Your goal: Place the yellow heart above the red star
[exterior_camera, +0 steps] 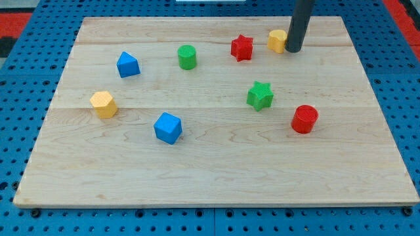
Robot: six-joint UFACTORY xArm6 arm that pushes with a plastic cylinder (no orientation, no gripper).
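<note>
The yellow heart (276, 40) lies near the view's top, right of the red star (242, 48), about level with it and a small gap apart. My tip (293, 50) is the lower end of the dark rod and rests against the heart's right side, hiding part of it.
A wooden board (210, 177) carries the other blocks: a green cylinder (187, 57), a blue block (128, 65), a yellow hexagon (104, 104), a blue cube (167, 127), a green star (260, 96) and a red cylinder (304, 119). Blue pegboard surrounds the board.
</note>
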